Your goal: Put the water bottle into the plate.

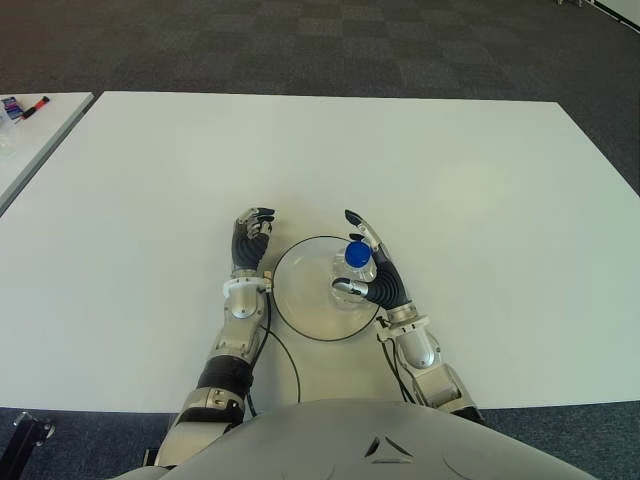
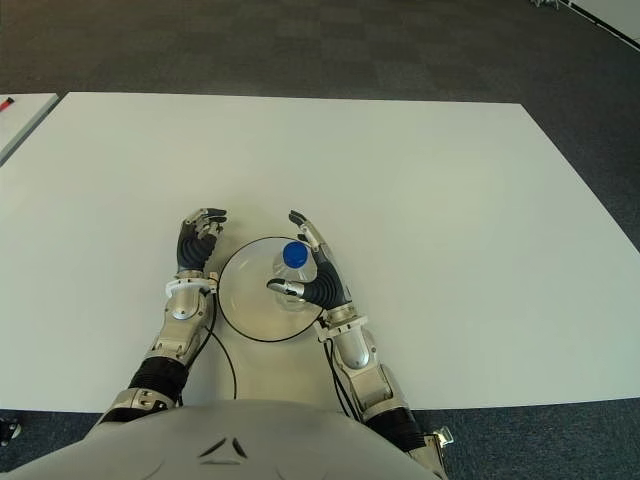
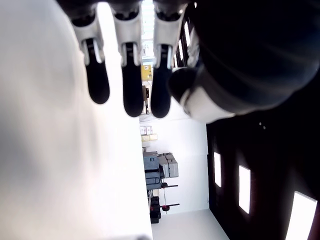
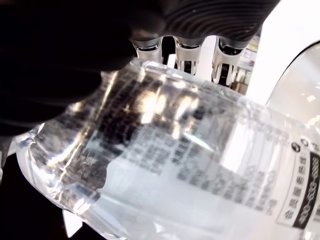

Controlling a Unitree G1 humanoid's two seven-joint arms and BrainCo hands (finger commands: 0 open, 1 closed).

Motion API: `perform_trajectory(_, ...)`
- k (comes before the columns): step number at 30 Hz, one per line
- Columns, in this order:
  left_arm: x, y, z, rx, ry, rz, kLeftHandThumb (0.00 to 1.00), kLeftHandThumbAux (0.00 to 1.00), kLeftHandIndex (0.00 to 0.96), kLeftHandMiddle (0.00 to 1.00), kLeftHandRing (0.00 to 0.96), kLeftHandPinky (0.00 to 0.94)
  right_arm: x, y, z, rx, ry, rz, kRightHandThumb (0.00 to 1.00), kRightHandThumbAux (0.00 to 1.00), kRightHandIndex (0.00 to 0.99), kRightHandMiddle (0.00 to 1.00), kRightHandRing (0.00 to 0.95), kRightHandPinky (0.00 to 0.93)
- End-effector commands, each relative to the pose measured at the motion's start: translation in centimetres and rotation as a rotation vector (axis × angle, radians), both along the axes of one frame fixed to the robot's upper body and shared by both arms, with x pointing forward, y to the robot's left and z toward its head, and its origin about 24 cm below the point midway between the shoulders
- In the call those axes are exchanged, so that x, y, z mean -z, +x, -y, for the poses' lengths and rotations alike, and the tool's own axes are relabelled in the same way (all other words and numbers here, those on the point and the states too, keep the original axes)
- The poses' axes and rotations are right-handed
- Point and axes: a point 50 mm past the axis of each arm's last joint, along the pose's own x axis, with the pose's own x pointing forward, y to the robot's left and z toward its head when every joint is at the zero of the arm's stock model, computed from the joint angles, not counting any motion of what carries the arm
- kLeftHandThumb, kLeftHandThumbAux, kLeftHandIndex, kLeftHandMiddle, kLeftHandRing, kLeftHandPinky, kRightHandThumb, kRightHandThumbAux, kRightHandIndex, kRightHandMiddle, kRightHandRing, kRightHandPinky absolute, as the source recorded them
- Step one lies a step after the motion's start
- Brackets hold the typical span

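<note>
From the left eye view, a clear plastic water bottle with a blue screw cap (image 1: 356, 268) stands upright inside the round transparent plate with a dark rim (image 1: 300, 310) on the white table (image 1: 450, 180), and the right hand (image 1: 372, 275) wraps the bottle from the plate's right side, thumb across the front and fingers reaching up behind the cap; the left hand (image 1: 250, 240) shows just beside the plate's left rim, fingers curled in and holding nothing; at the far left a second white tabletop carries a red and black marker (image 1: 34, 107), mostly cut off in the right eye view. The right eye view gives the same layout, the bottle sitting toward the right part of the plate. The left wrist view shows only the left hand's dark fingertips (image 3: 132, 97) bent toward the palm above the bare table, with a room beyond. The right wrist view alone shows the bottle's surface up close: ridged clear plastic with small printed text too blurred to read, and a dark label band with pale, illegible characters, the right hand's fingers behind it
</note>
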Motion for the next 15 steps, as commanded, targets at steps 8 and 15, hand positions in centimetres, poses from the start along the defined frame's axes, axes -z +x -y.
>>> perform_trajectory(8,0.09,0.01,0.14,0.002,0.0,-0.003,0.719,0.711,0.411,0.36,0.358,0.36,1.05,0.33,0.53,0.023,-0.076,0.04,0.462,0.339,0.0,0.0,0.0,0.0)
perform_trajectory(15,0.1,0.03,0.12,0.003,-0.003,-0.005,0.719,0.711,0.411,0.365,0.358,0.352,1.39,0.41,0.63,0.025,-0.076,0.046,0.435,0.316,0.0,0.0,0.0,0.0)
